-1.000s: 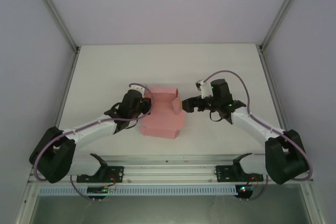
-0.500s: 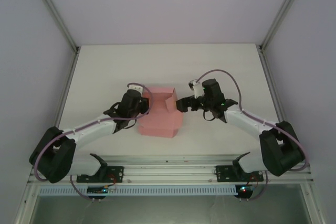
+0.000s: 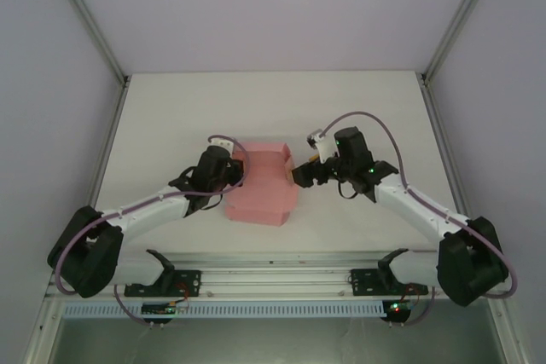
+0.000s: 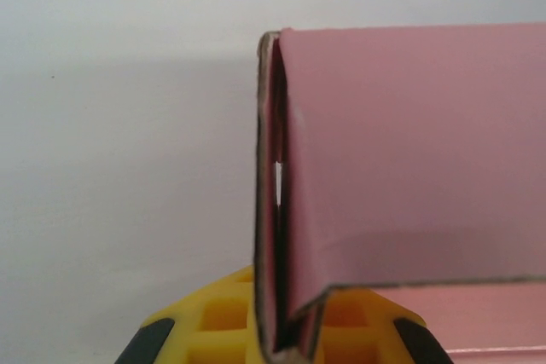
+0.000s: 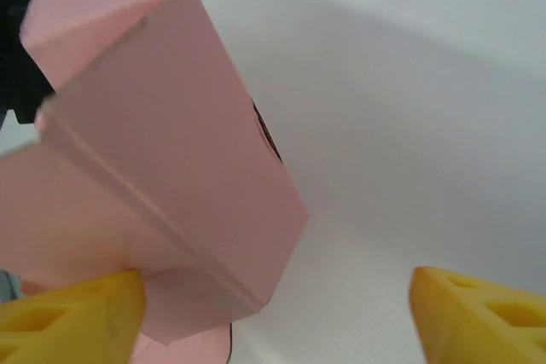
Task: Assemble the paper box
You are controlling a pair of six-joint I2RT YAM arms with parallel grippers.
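Observation:
The pink paper box (image 3: 260, 185) lies partly folded on the white table, between the two arms. My left gripper (image 3: 232, 173) is shut on the box's left wall; in the left wrist view the doubled pink wall (image 4: 281, 210) stands pinched between the yellow fingers (image 4: 213, 317). My right gripper (image 3: 299, 173) is open at the box's right side. In the right wrist view a raised pink flap (image 5: 171, 176) lies between the fingers and touches only the left finger (image 5: 72, 317). The right finger (image 5: 478, 313) stands well apart from the flap.
The white table (image 3: 171, 117) stretches behind and to both sides of the box. Metal frame posts (image 3: 94, 31) and grey walls close in the sides. An aluminium rail (image 3: 273, 279) with the arm bases runs along the near edge.
My right gripper swung left against the box's right flap, then eased back a little, with its jaws narrowing. The box shifted slightly left. The left gripper kept its hold.

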